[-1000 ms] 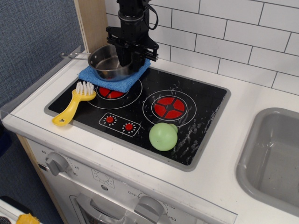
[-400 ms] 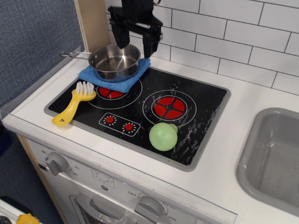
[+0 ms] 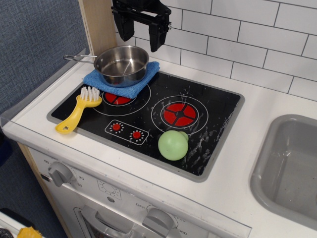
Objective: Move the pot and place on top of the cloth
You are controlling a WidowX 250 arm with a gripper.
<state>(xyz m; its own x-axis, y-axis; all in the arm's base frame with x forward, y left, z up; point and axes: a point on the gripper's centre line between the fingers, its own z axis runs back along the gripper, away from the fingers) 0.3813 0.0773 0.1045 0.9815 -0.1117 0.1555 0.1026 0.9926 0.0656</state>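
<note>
The shiny steel pot (image 3: 121, 65) sits on the blue cloth (image 3: 120, 82), which lies over the back left burner of the black stovetop (image 3: 208, 124). The pot's wire handle (image 3: 78, 58) points left. My gripper (image 3: 139, 38) hangs above and just behind the pot, open and empty, with its black fingers (image 3: 155, 35) spread apart and clear of the rim.
A yellow-handled brush (image 3: 78, 110) lies at the stovetop's left edge in front of the cloth. A green ball (image 3: 173, 145) rests at the front of the stovetop. A grey sink (image 3: 292, 168) is at the right. A white tiled wall stands behind.
My gripper has let go of the pot and risen straight up from its right rim. The pot stays on the cloth, unmoved.
</note>
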